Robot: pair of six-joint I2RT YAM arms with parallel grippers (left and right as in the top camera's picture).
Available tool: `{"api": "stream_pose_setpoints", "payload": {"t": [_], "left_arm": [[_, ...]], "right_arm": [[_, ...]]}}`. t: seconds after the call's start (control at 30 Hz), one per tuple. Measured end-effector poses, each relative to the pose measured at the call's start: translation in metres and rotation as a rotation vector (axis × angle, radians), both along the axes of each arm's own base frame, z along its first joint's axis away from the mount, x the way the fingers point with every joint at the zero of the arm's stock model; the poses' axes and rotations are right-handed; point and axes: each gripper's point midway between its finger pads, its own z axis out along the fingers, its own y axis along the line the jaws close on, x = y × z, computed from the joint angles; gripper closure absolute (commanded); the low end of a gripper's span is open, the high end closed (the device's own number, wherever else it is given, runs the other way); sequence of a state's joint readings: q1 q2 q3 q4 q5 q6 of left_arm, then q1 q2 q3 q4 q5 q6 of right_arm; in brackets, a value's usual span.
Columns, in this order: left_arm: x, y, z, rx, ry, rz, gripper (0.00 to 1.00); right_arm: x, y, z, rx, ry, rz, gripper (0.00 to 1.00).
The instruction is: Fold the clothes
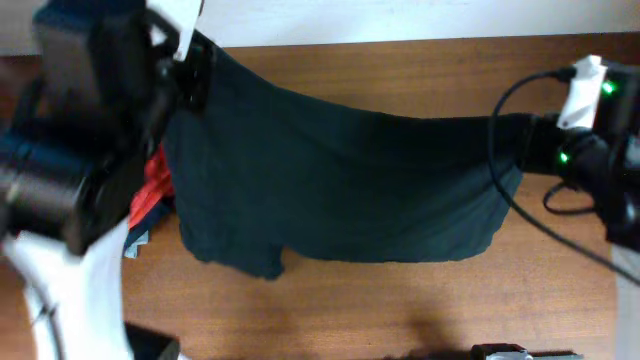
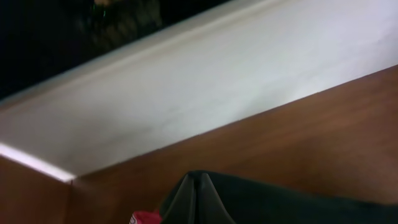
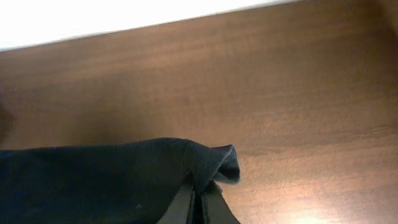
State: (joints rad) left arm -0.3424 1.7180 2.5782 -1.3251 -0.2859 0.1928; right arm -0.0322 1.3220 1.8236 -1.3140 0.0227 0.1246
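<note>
Above the bench (image 1: 400, 310), your left end effector (image 1: 195, 70) and right end effector (image 1: 512, 140) each clamp the clothes (image 1: 340, 190), seemingly stretching them flat for folding.

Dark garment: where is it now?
In the overhead view the dark garment spans the middle of the table, its ends pinched in the jaws of the left gripper and right gripper, a red shirt at its left edge.

Brown wooden table (image 1: 400, 310) backed by a white wall (image 2: 217, 81).

Clothes (image 1: 340, 190) stretch over table (image 1: 400, 300), apparently overlapping shirt (image 1: 152, 190).
</note>
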Motion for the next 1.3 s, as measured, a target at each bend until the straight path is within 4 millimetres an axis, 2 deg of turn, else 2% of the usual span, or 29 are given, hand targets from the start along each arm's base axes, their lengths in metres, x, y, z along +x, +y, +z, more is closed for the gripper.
{"api": "stream_pose_setpoints", "payload": {"t": [0.07,0.17,0.23,0.27,0.3,0.37,0.4,0.5,0.57,0.67,0.77,0.87,1.03,1.13,1.3], "left_arm": [[0.031,0.0,-0.029,0.015,0.071,0.023,1.0],[0.091,-0.008,-0.097,0.04,0.204,0.035,0.98],[0.131,-0.016,-0.149,0.055,0.278,0.036,0.93],[0.147,-0.02,-0.173,0.063,0.309,0.034,0.86],[0.164,-0.023,-0.201,0.075,0.339,0.032,0.83],[0.188,-0.03,-0.245,0.106,0.379,0.019,0.73],[0.194,-0.031,-0.262,0.116,0.4,0.02,0.69],[0.199,-0.028,-0.292,0.161,0.449,0.029,0.64],[0.197,-0.025,-0.293,0.178,0.458,0.039,0.56],[0.189,-0.02,-0.282,0.193,0.459,0.051,0.51],[0.175,-0.014,-0.266,0.204,0.471,0.056,0.5],[0.159,-0.01,-0.252,0.207,0.487,0.053,0.5],[0.132,-0.014,-0.239,0.179,0.54,0.004,0.5],[0.12,-0.021,-0.245,0.152,0.594,-0.04,0.55],[0.112,-0.036,-0.25,0.088,0.632,-0.114,0.65]], "right_arm": [[0.014,0.0,-0.016,0.004,0.052,-0.002,0.95],[0.045,-0.001,-0.05,0.009,0.149,-0.005,0.92],[0.068,-0.002,-0.074,0.01,0.195,-0.007,0.8],[0.081,-0.003,-0.088,0.009,0.216,-0.004,0.73],[0.093,-0.004,-0.099,0.008,0.228,-0.006,0.65],[0.125,-0.006,-0.127,0.002,0.236,-0.003,0.59],[0.136,-0.006,-0.142,0.001,0.249,-0.001,0.56],[0.147,-0.01,-0.183,0.003,0.336,-0.003,0.45],[0.141,-0.014,-0.196,0.008,0.391,-0.012,0.4],[0.132,-0.02,-0.197,0.008,0.422,-0.02,0.36],[0.115,-0.025,-0.197,0.014,0.475,-0.034,0.32],[0.092,-0.026,-0.2,0.021,0.563,-0.038,0.22],[0.06,-0.023,-0.203,0.034,0.693,-0.046,0.24],[0.045,-0.021,-0.204,0.045,0.756,-0.06,0.37],[0.035,-0.02,-0.206,0.058,0.797,-0.075,0.78]]}}
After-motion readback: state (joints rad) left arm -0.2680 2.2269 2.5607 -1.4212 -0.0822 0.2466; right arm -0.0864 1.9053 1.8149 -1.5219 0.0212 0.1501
